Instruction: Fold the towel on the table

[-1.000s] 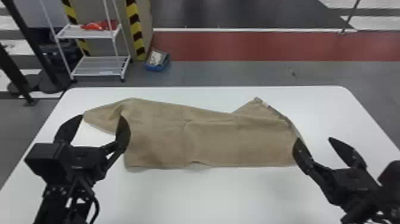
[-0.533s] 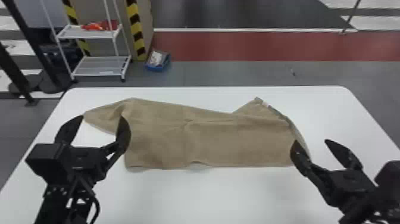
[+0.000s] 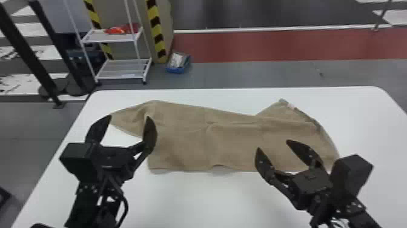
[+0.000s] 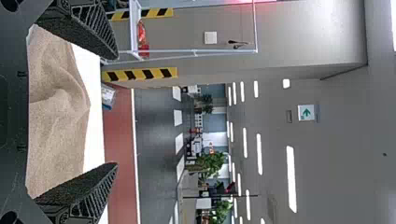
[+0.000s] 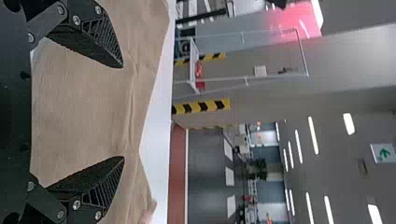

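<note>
- Since the earlier frame, our right gripper (image 3: 273, 144) is farther left, in from the towel's right end to its near right part; our head view also turns left, and the towel (image 3: 236, 145) keeps its place on the worktop (image 3: 212, 197).
- We see the towel spread crosswise between the worktop's left and right edges, below its far edge. Its near border runs fairly straight, with a small ripple about midway.
- One pointed end of the towel reaches toward the worktop's left edge; at the far right another corner sticks out, bearing a pale label (image 3: 291, 106).
- Our left gripper (image 3: 129, 116) is at the towel's left end, its two fingers spread wide with nothing gripped.
- Our right gripper has its fingers well apart too, and holds nothing; we cannot tell whether they touch the cloth.
- Beyond the worktop's far edge, we see a white rack (image 3: 118, 68) with red things (image 3: 118, 30) on its upper shelf, and a blue box (image 3: 178, 69) on the floor just beside it.
</note>
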You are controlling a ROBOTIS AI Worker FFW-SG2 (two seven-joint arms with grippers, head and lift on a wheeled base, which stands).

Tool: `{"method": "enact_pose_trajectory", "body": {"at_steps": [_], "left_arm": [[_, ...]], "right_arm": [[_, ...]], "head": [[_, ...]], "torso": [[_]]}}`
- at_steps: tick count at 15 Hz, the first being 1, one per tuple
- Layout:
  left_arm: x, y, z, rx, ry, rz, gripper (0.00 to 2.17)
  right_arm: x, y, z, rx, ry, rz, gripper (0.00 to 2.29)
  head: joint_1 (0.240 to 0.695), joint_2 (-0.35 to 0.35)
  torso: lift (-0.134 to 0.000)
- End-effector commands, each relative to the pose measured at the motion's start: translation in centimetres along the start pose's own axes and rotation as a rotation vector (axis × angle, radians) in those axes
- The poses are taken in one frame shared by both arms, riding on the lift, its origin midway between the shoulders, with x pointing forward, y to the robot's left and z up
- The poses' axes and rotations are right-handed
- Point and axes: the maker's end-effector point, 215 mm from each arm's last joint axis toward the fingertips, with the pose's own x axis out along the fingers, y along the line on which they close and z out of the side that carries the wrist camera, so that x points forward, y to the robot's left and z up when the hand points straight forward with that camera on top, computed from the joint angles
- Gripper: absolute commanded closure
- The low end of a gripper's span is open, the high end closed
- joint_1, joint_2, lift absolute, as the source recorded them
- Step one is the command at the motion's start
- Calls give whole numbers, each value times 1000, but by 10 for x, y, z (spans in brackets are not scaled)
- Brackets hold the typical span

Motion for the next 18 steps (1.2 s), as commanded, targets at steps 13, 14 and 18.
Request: {"method": "enact_pose_trajectory", "body": {"at_steps": [13, 14, 18], "left_arm": [[-2, 0, 21, -11, -32, -11, 76], [-2, 0, 21, -9, -32, -13, 76], [-2, 0, 20, -11, -29, -16, 76]], "right_arm": [[98, 214, -38, -202, 104, 427, 272], [103, 223, -42, -218, 126, 438, 282], [117, 250, -56, -297, 164, 458, 286]], "head": [[695, 350], [695, 350], [695, 350]], "torso": [[-128], [-128], [-128]]}}
